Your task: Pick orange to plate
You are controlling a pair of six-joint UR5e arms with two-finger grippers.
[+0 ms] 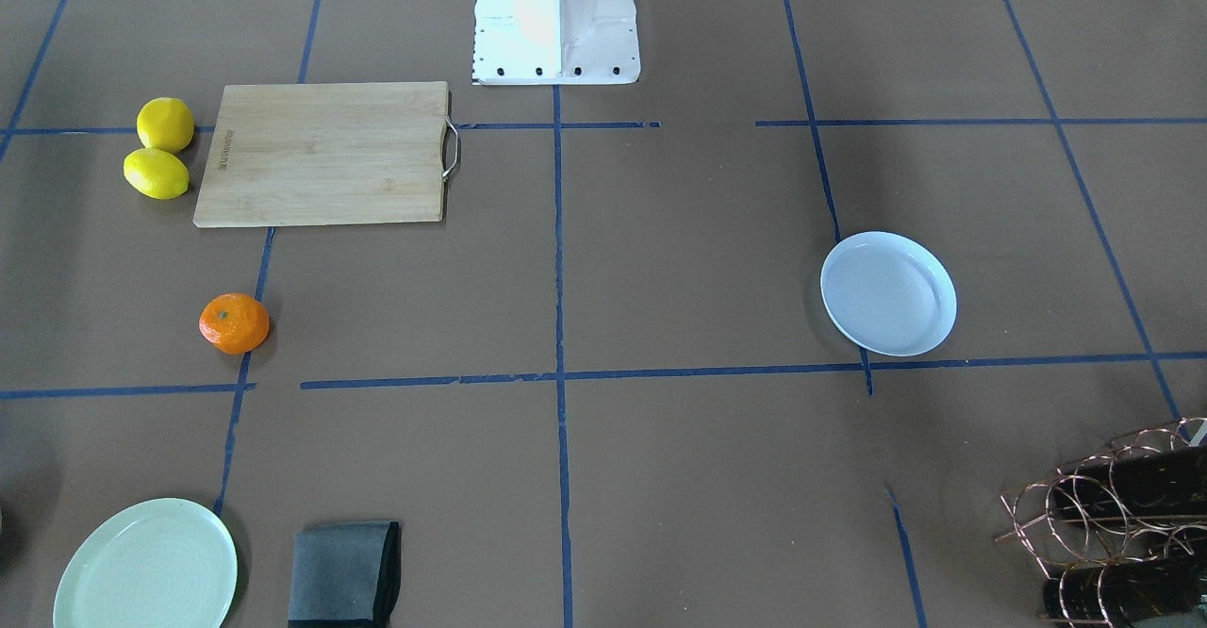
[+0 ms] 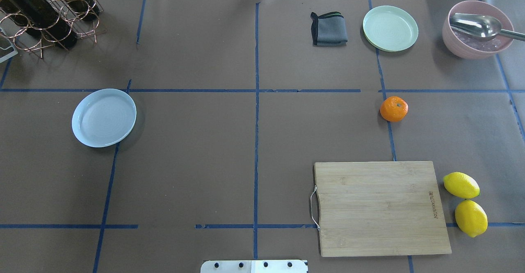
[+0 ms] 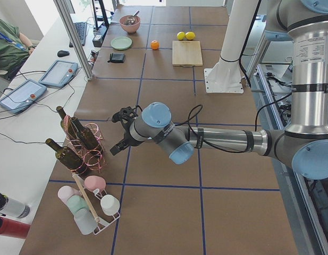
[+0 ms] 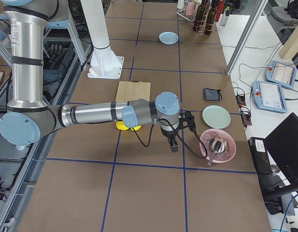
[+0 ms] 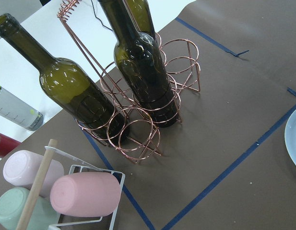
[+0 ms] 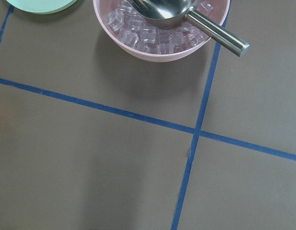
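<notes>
Resting on the tabletop (image 2: 205,162) well apart from the plate (image 2: 103,117), the orange (image 2: 393,109) is judged light, firm and roll-prone, best clasped across its middle; left gripper (image 3: 119,133) and right gripper (image 4: 174,145) are wide open.

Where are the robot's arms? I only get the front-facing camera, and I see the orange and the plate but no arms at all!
Observer: Its left gripper hangs above the table beside the wine rack, at the table's end.
Operator: And the other one?
Observer: The right gripper hangs near a pink bowl that your view misses.
Operator: What's in the bowl?
Observer: Clear cubes and a metal scoop.
</notes>
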